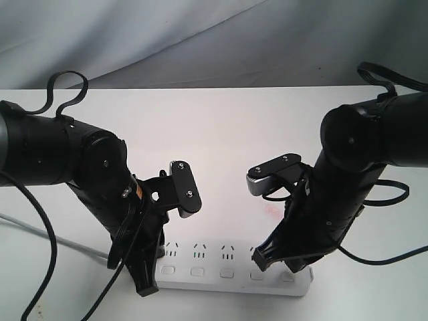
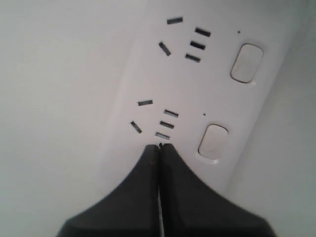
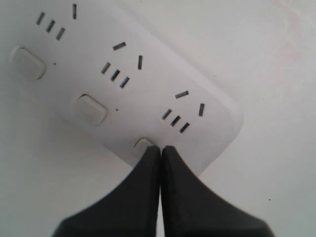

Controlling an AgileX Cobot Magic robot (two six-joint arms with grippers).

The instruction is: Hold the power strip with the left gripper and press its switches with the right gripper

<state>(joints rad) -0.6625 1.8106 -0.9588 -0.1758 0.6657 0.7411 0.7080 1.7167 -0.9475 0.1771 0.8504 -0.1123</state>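
Note:
The white power strip [image 1: 214, 261] lies along the table's near edge, its grey cord [image 1: 67, 242] leading off to the left. My left gripper [image 1: 146, 287] is shut and empty, tips resting on the strip's left end. In the left wrist view the left gripper [image 2: 159, 146] touches the strip [image 2: 217, 94] beside a socket, with the nearest switch [image 2: 213, 140] just to one side. My right gripper [image 1: 291, 269] is shut over the right end. In the right wrist view its tips [image 3: 160, 148] sit on the end switch [image 3: 143, 143], which is mostly covered. The other switches [image 1: 198, 271] show in a row.
A faint pink smudge [image 1: 274, 210] marks the white table [image 1: 221, 134] behind the strip. A grey cloth backdrop [image 1: 200, 40] hangs beyond the far edge. Black cables loop over both arms.

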